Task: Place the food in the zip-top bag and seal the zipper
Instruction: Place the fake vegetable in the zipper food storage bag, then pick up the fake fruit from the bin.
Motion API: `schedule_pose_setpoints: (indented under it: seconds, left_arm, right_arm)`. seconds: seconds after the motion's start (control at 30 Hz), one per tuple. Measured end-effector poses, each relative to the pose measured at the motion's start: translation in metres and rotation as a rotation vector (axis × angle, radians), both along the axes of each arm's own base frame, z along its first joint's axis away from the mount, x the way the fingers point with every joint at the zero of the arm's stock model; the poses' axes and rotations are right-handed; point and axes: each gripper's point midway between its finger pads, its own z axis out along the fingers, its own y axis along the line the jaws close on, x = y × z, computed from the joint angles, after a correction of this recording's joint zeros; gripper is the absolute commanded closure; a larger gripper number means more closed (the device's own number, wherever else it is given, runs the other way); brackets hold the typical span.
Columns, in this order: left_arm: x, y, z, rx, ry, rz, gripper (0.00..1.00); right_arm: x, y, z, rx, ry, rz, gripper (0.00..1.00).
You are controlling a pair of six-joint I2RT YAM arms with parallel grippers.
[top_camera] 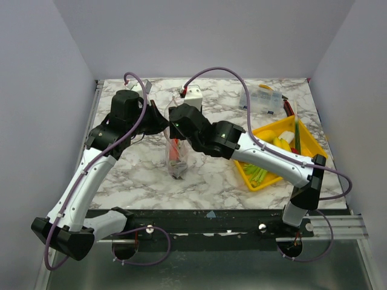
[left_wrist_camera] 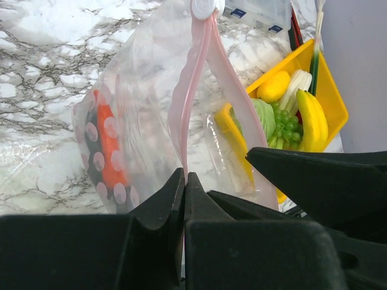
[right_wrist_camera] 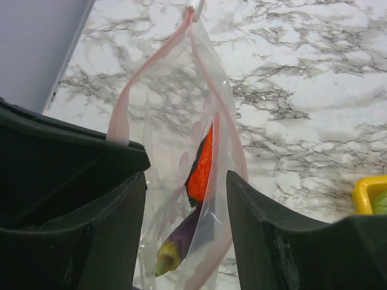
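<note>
While the left gripper (left_wrist_camera: 184, 181) clamps one side of the pink zipper (left_wrist_camera: 192, 96), holding the bag (left_wrist_camera: 130, 90) up over the middle of the table (top_camera: 133, 175) with food (right_wrist_camera: 201, 166) inside, the right gripper (right_wrist_camera: 185, 199) hangs open astride the mouth, the zipper running straight away from both.

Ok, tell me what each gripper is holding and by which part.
The left gripper pinches the bag by its pink zipper strip; the right gripper holds nothing, jaws open astride the bag's mouth.
</note>
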Motion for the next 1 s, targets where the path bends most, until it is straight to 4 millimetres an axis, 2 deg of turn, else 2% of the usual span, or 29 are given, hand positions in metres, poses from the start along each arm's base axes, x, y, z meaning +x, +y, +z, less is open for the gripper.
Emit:
schedule_pose_setpoints:
  seconds: [0.17, 0.27, 0.4, 0.5, 0.57, 0.6, 0.73, 0.8, 0.83, 0.87, 0.93, 1.0]
  left_arm:
    - [0.001, 0.001, 0.001, 0.008, -0.007, 0.003, 1.00]
    - [0.001, 0.003, 0.000, 0.020, -0.012, 0.004, 1.00]
    - [0.002, 0.003, 0.000, 0.025, -0.014, 0.004, 1.00]
    - [0.001, 0.003, 0.000, 0.025, -0.015, 0.002, 1.00]
    - [0.001, 0.003, 0.000, 0.026, -0.015, 0.002, 1.00]
    - [0.001, 0.003, 0.000, 0.026, -0.015, 0.003, 1.00]
    - [0.001, 0.003, 0.000, 0.025, -0.015, 0.001, 1.00]
    - [0.001, 0.003, 0.000, 0.025, -0.015, 0.001, 1.00]
    - [0.001, 0.003, 0.000, 0.025, -0.015, 0.001, 1.00]
    - [0.001, 0.003, 0.000, 0.025, -0.015, 0.001, 1.00]
    - [0.001, 0.003, 0.000, 0.024, -0.015, -0.001, 1.00]
    - [0.001, 0.002, 0.000, 0.023, -0.014, -0.003, 1.00]
  right_arm:
    - [-0.009, -0.006, 0.025, 0.064, -0.007, 0.030, 0.43]
    - [-0.016, -0.026, 0.040, 0.089, -0.024, 0.022, 0.43]
    - [-0.018, -0.072, 0.049, 0.108, -0.041, -0.032, 0.43]
    - [-0.005, -0.124, 0.040, 0.104, -0.039, -0.140, 0.43]
    - [0.006, -0.157, 0.027, 0.091, -0.027, -0.217, 0.43]
    - [0.012, -0.179, 0.015, 0.077, -0.013, -0.272, 0.41]
    - [0.023, -0.248, -0.029, 0.046, 0.045, -0.448, 0.41]
    - [0.023, -0.288, -0.061, 0.034, 0.097, -0.554, 0.49]
    - [0.023, -0.302, -0.073, 0.036, 0.120, -0.590, 0.55]
    - [0.022, -0.318, -0.088, 0.036, 0.153, -0.633, 0.56]
    - [0.022, -0.349, -0.121, 0.053, 0.234, -0.725, 0.53]
    - [0.018, -0.370, -0.144, 0.068, 0.298, -0.797, 0.51]
